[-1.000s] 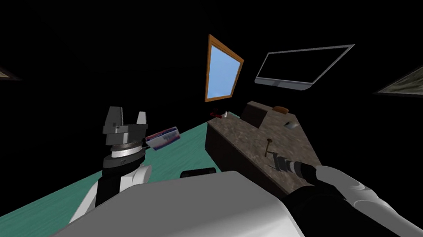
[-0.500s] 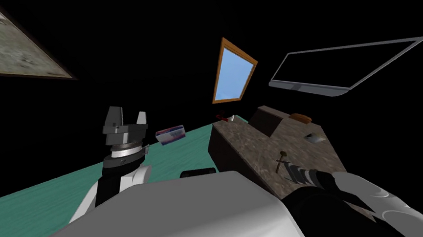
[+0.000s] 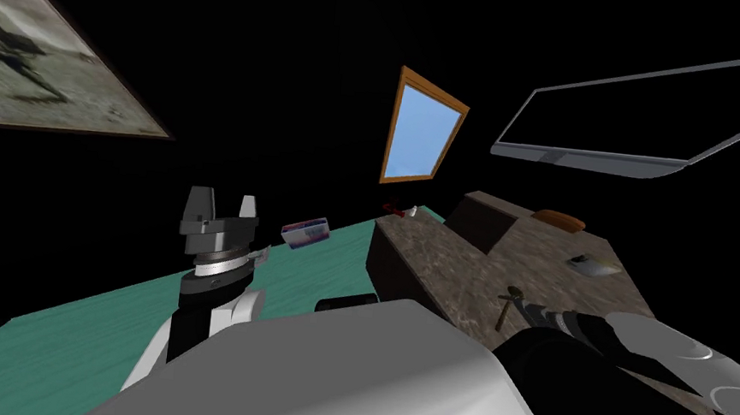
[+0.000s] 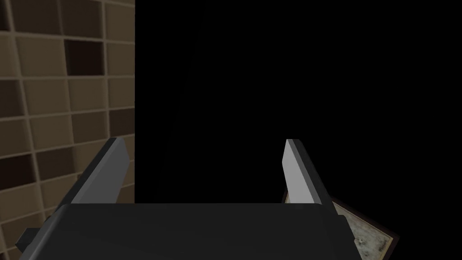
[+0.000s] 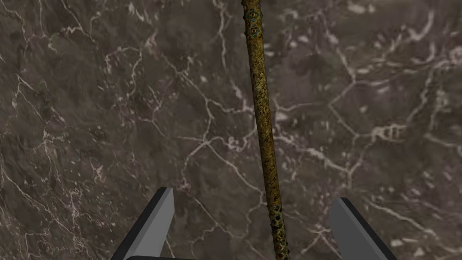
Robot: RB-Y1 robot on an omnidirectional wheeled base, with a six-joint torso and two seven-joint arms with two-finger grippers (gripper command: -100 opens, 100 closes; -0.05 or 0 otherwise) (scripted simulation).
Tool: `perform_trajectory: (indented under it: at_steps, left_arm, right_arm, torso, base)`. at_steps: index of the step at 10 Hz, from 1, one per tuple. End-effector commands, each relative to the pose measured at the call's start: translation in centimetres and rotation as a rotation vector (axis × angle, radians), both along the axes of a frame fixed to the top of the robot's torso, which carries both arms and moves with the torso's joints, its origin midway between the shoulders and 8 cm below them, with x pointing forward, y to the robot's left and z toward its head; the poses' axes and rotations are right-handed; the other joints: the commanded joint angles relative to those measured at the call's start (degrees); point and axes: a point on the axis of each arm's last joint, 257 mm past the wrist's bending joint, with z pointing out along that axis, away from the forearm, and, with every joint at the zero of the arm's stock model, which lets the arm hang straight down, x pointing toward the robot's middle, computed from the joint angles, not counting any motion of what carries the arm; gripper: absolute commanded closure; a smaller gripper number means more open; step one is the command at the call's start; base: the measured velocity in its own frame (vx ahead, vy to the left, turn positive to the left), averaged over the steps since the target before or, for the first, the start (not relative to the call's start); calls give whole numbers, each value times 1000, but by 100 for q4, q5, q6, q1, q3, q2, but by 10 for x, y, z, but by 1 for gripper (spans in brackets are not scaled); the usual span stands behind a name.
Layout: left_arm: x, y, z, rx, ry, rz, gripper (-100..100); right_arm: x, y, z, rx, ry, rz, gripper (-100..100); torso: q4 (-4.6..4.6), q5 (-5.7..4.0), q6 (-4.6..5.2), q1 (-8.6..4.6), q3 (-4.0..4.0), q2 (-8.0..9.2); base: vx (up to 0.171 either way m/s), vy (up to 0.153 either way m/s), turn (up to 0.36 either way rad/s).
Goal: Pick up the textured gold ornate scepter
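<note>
Right wrist view: our right claw (image 5: pixel 255 194) is open over the long thin bumpy gold scepter (image 5: pixel 264 122), lying on dark marble counter (image 5: pixel 113 113) btwn its fingers (image 5: pixel 155 221). We're lining up; next, go down & squeeze.

head: we look down, rolled, over the counter (image 3: pixel 440 260);
right wrist: close above that counter;
left wrist: turned away

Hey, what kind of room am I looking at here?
Probably a living room, though much of it is a black area. A flat screen sits above a long marble-topped cabinet, plus a framed picture and a wood-framed window.
</note>
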Motion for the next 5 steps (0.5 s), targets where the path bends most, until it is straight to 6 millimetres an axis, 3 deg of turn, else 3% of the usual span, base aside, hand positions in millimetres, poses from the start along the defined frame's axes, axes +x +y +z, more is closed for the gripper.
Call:
perform_trajectory:
  at_steps: [1,4,5]
  left_arm:
    - [0,0,0,0,0,0,0]
    - [0,0,0,0,0,0,0]
    - [0,0,0,0,0,0,0]
  right_arm:
    - [-13,-4,-2,-9,27,10,-100]
    - [-64,-10,-7,-23,129,25,-100]
    - [-64,-10,-7,-23,129,25,-100]
  torso:
    - [0,0,0,0,0,0]
    - [0,1,3,7,1,2]
    - [0,-2,6,-3,1,3]
  base:
    - [38,-98,149]
    - [33,-106,214]
    - [17,-92,128]
